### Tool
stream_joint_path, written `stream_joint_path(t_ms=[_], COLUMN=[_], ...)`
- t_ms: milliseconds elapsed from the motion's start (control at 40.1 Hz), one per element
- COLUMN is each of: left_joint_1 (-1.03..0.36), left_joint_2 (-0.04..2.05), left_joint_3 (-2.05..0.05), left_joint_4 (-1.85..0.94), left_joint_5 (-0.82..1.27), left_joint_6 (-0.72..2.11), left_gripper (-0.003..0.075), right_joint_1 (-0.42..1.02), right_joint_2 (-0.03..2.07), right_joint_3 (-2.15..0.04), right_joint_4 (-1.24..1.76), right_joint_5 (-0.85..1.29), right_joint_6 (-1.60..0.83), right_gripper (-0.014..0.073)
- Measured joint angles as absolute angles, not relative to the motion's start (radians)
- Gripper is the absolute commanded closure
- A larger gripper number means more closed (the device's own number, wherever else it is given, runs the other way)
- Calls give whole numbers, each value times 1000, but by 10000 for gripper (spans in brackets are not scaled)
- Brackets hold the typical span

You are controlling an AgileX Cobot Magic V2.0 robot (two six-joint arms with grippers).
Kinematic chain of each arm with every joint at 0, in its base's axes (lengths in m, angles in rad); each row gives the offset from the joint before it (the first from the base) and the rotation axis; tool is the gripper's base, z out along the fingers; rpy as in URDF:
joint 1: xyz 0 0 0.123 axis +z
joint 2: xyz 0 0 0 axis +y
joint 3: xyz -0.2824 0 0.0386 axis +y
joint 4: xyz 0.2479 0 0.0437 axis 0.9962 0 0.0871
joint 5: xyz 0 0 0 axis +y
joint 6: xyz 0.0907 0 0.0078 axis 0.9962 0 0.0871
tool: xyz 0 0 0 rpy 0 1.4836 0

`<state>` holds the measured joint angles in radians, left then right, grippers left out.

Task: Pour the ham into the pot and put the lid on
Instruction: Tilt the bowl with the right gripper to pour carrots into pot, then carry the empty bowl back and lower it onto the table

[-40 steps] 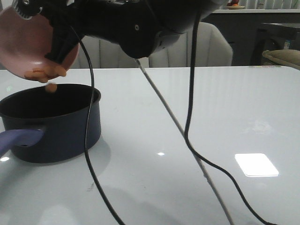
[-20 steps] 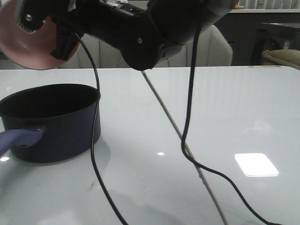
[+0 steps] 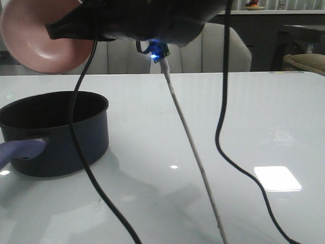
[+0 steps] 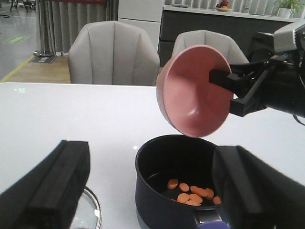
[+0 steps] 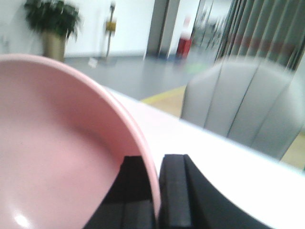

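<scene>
The dark pot (image 3: 56, 129) with a bluish-purple handle (image 3: 20, 150) stands at the table's left. In the left wrist view the pot (image 4: 162, 186) holds several orange ham slices (image 4: 193, 192). My right gripper (image 5: 155, 191) is shut on the rim of the empty pink bowl (image 5: 52, 152) (image 3: 43, 38), held tipped on its side above the pot (image 4: 195, 90). My left gripper (image 4: 150, 191) is open and empty, near the pot's handle side. The glass lid's metal rim (image 4: 95, 212) shows on the table beside the pot, mostly hidden by my left finger.
Black cables (image 3: 223, 132) and a white cable (image 3: 190, 147) hang from the right arm over the table's middle. Grey chairs (image 4: 112, 55) stand behind the far table edge. A bright light patch (image 3: 277, 178) lies on the white tabletop at the right.
The ham slices fell from the bowl into the pot. The right gripper then turned the empty bowl, whose opening now faces the camera.
</scene>
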<state>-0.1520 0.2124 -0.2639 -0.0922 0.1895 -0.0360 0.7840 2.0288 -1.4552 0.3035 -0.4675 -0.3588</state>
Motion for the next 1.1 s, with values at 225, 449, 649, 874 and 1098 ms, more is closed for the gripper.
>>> stream_joint_path(t_ms=[225, 449, 649, 874, 1098], left_joint_1=[-152, -152, -152, -152, -152], left_joint_2=[212, 212, 212, 212, 212], left_joint_3=[-264, -264, -264, -264, -264], left_joint_4=[-92, -92, -92, -92, -92], left_joint_5=[189, 189, 189, 189, 189], left_joint_6=[-36, -36, -36, -36, -36], left_gripper=[158, 158, 158, 158, 158], right_joint_1=[784, 725, 564, 379, 205], right_joint_2=[1895, 1787, 1730, 1676, 1676], right_joint_3=[-1453, -1453, -1441, -1288, -1133], right_joint_4=[307, 307, 301, 301, 315], right_joint_5=[41, 391, 564, 593, 642], right_joint_6=[-339, -334, -267, -224, -222], right_gripper=[454, 454, 454, 454, 454])
